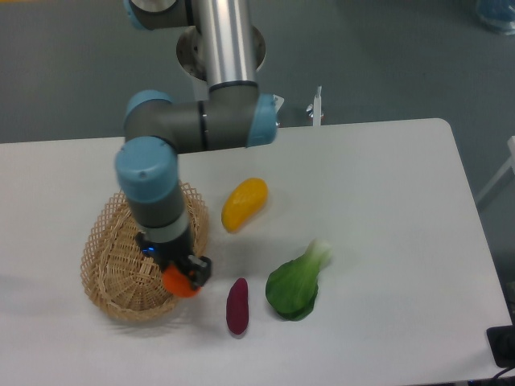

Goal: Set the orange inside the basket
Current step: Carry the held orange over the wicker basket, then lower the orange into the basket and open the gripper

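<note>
The orange, small, round and bright orange, is held in my gripper, which is shut on it. Both hang over the near right part of the basket, an oval tan wicker basket at the left of the white table. My arm's wrist covers much of the basket's right half. The fingers themselves are mostly hidden behind the wrist and the fruit.
A yellow-orange mango-shaped fruit lies right of the basket. A purple sweet potato and a green leafy vegetable lie near the front. The table's front edge runs close below them.
</note>
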You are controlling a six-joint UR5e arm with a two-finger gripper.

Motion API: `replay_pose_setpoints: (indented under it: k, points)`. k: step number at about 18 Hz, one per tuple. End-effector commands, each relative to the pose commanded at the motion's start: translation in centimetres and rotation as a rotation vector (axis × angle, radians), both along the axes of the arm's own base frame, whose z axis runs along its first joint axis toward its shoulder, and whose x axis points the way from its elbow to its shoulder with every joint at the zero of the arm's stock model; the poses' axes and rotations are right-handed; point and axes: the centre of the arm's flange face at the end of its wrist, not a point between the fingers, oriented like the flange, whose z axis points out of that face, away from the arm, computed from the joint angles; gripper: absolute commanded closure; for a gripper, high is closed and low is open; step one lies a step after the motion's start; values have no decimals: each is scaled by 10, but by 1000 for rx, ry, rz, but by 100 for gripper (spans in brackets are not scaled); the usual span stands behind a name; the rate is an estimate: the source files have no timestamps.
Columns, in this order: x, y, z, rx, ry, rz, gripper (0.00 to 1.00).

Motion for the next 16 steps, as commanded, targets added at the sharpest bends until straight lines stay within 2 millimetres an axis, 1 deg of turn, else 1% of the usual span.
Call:
replay_pose_setpoints:
  k: [2, 4, 6, 7, 8, 9, 10, 11, 12, 15, 16]
  points:
    - [18, 5, -8, -9, -6, -17, 37]
    - [35, 9, -21, -29, -12, -34, 37]
    - [37, 10, -31, -41, -18, -25, 36]
    - [37, 10, -31, -41, -19, -23, 34]
    - [37, 10, -31, -42, -17, -23, 27]
    - [37, 10, -33, -45, -17, -23, 23]
    - [37, 10, -34, -48, -15, -24, 13]
    - [37, 10, -35, -52, -9, -28, 5]
    - [36, 10, -35, -61, 9, -34, 0]
    - [36, 9, -35, -62, 19, -34, 0]
    - [35, 12, -31, -45, 29, -34, 0]
